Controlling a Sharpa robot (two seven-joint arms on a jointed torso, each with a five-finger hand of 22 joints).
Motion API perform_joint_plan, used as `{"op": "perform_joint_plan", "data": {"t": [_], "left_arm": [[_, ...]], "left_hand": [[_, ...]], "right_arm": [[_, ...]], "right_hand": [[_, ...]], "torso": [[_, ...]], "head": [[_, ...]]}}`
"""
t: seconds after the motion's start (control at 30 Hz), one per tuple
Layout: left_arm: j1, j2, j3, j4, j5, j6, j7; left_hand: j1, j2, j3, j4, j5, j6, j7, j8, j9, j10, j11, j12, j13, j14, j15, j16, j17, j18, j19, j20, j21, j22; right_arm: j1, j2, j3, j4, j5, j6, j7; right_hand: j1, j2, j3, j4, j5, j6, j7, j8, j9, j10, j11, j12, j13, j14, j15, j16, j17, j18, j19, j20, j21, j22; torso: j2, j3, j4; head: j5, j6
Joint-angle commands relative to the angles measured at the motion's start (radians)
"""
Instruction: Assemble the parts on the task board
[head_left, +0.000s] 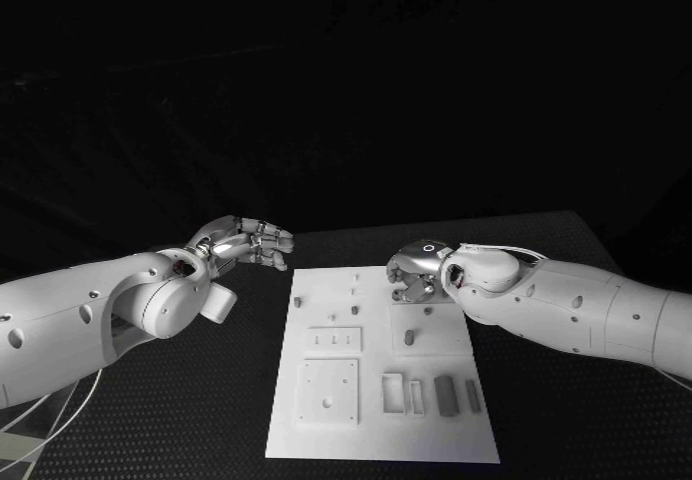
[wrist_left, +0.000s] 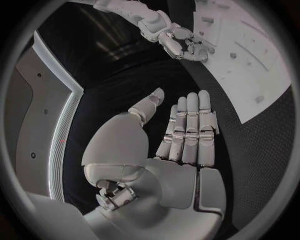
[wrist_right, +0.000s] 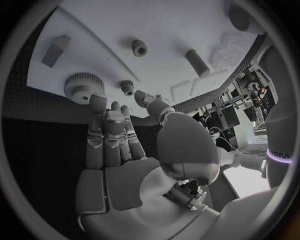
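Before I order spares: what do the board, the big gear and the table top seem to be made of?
Board: looks like matte white plastic, an even, glare-free surface with crisp recesses; painted metal is possible. Big gear: matte grey, probably plastic, with fine regular teeth and no metallic glint. Table: black with a fine dotted texture, perhaps a rubber mat or perforated sheet; I can't tell which.

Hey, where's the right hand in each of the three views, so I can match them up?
Head view: right hand over the far end of the board.
Left wrist view: the right hand at the board's edge.
Right wrist view: the right hand in the middle, fingertips by the board.
Shared landmark: the white board.
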Motion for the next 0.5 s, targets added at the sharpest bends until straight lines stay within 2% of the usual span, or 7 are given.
{"op": "perform_joint_plan", "data": {"t": [0.03, 0.17, 0.2, 0.3, 0.37, 0.5], "left_arm": [[0.006, 0.000, 0.001, 0.007, 0.019, 0.008, 0.011], [0.009, -0.002, 0.001, 0.011, 0.019, 0.011, 0.012], [0.010, -0.002, 0.002, 0.011, 0.019, 0.011, 0.012], [0.011, -0.002, 0.002, 0.012, 0.019, 0.011, 0.012], [0.012, -0.002, 0.002, 0.012, 0.019, 0.010, 0.012], [0.012, -0.001, 0.002, 0.012, 0.020, 0.011, 0.012]], "left_hand": [[-0.011, 0.002, -0.006, 0.001, -0.001, 0.001, 0.003, -0.006, 0.002, 0.005, 0.003, -0.003, 0.001, -0.005, 0.000, -0.005, 0.001, 0.000, -0.001, -0.003, -0.004, 0.000], [-0.013, 0.002, -0.006, 0.002, -0.001, 0.001, 0.003, -0.006, 0.002, 0.004, 0.004, -0.005, 0.001, -0.005, 0.000, -0.006, 0.001, 0.000, -0.001, -0.003, -0.004, 0.000], [-0.013, 0.002, -0.006, 0.002, -0.001, 0.001, 0.003, -0.007, 0.002, 0.004, 0.004, -0.005, 0.001, -0.005, 0.000, -0.006, 0.001, 0.000, -0.001, -0.003, -0.005, 0.000], [-0.013, 0.002, -0.006, 0.002, -0.001, 0.001, 0.003, -0.007, 0.002, 0.004, 0.004, -0.005, 0.001, -0.005, 0.000, -0.006, 0.001, 0.000, -0.001, -0.003, -0.005, 0.000], [-0.013, 0.002, -0.006, 0.002, -0.001, 0.001, 0.003, -0.007, 0.002, 0.003, 0.004, -0.006, 0.001, -0.005, 0.000, -0.006, 0.001, 0.000, -0.001, -0.003, -0.005, 0.000], [-0.014, 0.002, -0.007, 0.002, -0.001, 0.001, 0.003, -0.007, 0.003, 0.003, 0.004, -0.006, 0.002, -0.005, 0.000, -0.007, 0.001, 0.000, -0.001, -0.003, -0.005, 0.000]], "right_arm": [[-0.001, 0.003, -0.001, -0.004, -0.029, 0.014, -0.008], [-0.001, 0.011, -0.001, -0.011, -0.030, 0.018, -0.008], [-0.001, 0.011, -0.001, -0.012, -0.031, 0.018, -0.007], [-0.003, 0.015, -0.003, -0.017, -0.034, 0.012, -0.008], [-0.006, 0.019, -0.004, -0.023, -0.040, -0.001, -0.011], [-0.007, 0.019, -0.004, -0.025, -0.047, -0.009, -0.015]], "right_hand": [[-0.007, 0.001, -0.004, 0.001, 0.003, 0.009, -0.001, 0.005, -0.002, 0.010, -0.002, 0.004, -0.002, -0.003, -0.005, 0.008, -0.003, 0.046, -0.006, -0.002, 0.007, 0.024], [-0.009, -0.001, -0.006, 0.001, 0.003, 0.009, -0.002, 0.004, -0.003, 0.011, -0.002, 0.003, -0.004, -0.004, -0.005, 0.010, -0.005, 0.046, -0.006, -0.002, 0.008, 0.024], [-0.009, -0.002, -0.006, 0.001, 0.003, 0.009, -0.002, 0.004, -0.003, 0.012, -0.003, 0.003, -0.004, -0.004, -0.005, 0.010, -0.006, 0.046, -0.006, -0.002, 0.008, 0.024], [-0.010, -0.002, -0.007, 0.001, 0.003, 0.013, -0.002, 0.005, -0.005, 0.022, -0.003, 0.006, -0.005, -0.004, -0.006, 0.015, -0.010, 0.046, -0.007, -0.002, 0.010, 0.024], [-0.010, -0.003, -0.007, 0.001, 0.003, 0.018, -0.001, 0.006, -0.006, 0.036, -0.004, 0.009, -0.005, -0.005, -0.007, 0.019, -0.015, 0.046, -0.007, -0.002, 0.011, 0.024], [-0.007, -0.004, -0.006, 0.000, 0.003, 0.030, -0.001, 0.010, -0.007, 0.061, -0.007, 0.017, -0.001, -0.007, -0.010, 0.023, -0.023, 0.046, -0.011, -0.001, 0.012, 0.023]], "torso": [[0.009, 0.0035, 0.0042], [0.012, 0.0040, 0.0061], [0.013, 0.0054, 0.0064], [0.017, 0.0061, 0.0098], [0.020, 0.0088, 0.0113], [0.026, 0.0106, 0.0149]], "head": [[-0.002, 0.000], [-0.003, 0.001], [-0.003, 0.001], [-0.005, 0.001], [-0.004, 0.001], [-0.002, 0.004]]}}
